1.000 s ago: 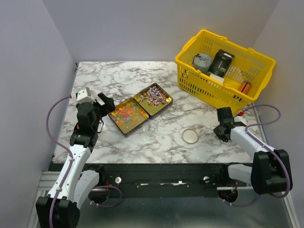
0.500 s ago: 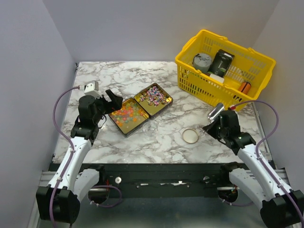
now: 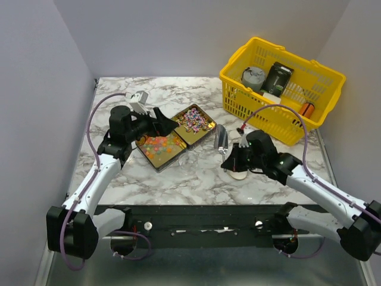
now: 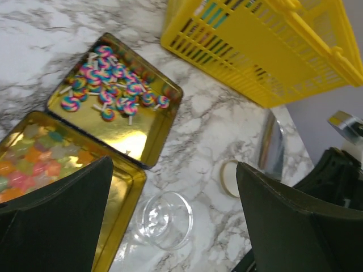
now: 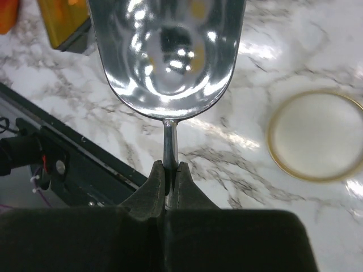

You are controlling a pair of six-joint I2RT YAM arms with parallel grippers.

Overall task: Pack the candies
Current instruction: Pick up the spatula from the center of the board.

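Claws, two: the right claw (image 5: pixel 168 173) has its jaws pinched tight on the thin stem of the metal scoop (image 5: pixel 167 51), bowl pointing away from the wrist. The left claw (image 4: pixel 174 164) stands spread wide with nothing between its fingers, hanging over the near left part of the tin.

Candies (image 3: pixel 156 143): two lots, both inside the tin (image 4: pixel 142 130), an open hinged box with a gold interior.
- Glossy sweets (image 4: pixel 34 164), orange, red, yellow and green, fill the half nearer the left arm.
- Swirled sweets (image 4: pixel 108 90), purple, pink and white on short white sticks, lie heaped at the far end of the other half, with bare gold showing nearer the hinge.

Glass cup (image 4: pixel 167 218): clear, upright, on the worktop (image 3: pixel 131 95) just beside the near edge of the tin.

Scoop position: right of the swirled half, apart from the tin, between it and the basket.

Round lid (image 5: pixel 317 136): pale disc with a gold rim, flat on the marble, beside the scoop's stem in the right wrist view and directly by the right claw in the top view.

Basket (image 3: pixel 262 113): yellow plastic, slotted walls, at the far right corner. Contents:
- a round grey tin (image 3: pixel 254 76);
- a black packet (image 3: pixel 277 77);
- an orange cylinder (image 3: pixel 306 109).
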